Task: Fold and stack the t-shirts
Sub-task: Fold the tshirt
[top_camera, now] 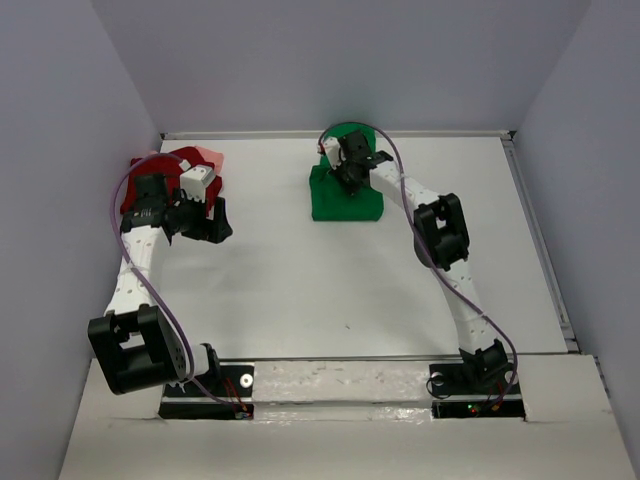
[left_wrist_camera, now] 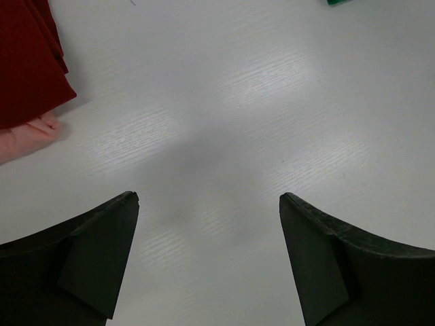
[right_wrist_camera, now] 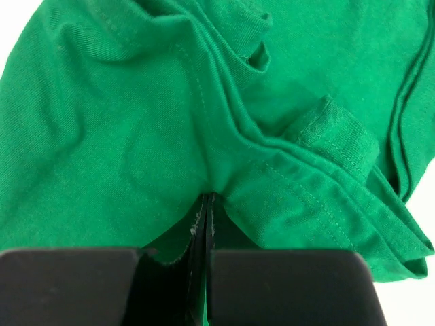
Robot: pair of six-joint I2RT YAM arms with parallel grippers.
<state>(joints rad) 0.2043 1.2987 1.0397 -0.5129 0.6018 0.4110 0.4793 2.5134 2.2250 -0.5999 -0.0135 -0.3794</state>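
**A:** What do you read at the left pincer (left_wrist_camera: 209, 198)?

**B:** You see its jaws spread wide, holding nothing, over bare worktop (top_camera: 330, 290). It stands well to the left of the green t-shirt (top_camera: 345, 200) and slightly nearer the worktop's near edge.

**A:** Where do you locate the other shirts?

**B:** You find the dark red t-shirt (left_wrist_camera: 27, 61) bunched up well to the left of the green t-shirt. It lies just beside the left pincer, on the side away from the green one. The pale pink t-shirt (left_wrist_camera: 27, 139) touches it, with an edge showing from under the red hem.

**A:** And the right pincer (right_wrist_camera: 206, 197)?

**B:** You see it closed tight on a fold of the green t-shirt, near that shirt's middle. Seams and a hem bunch just beyond the fingertips. The nearer part of the green t-shirt lies flat as a folded block.
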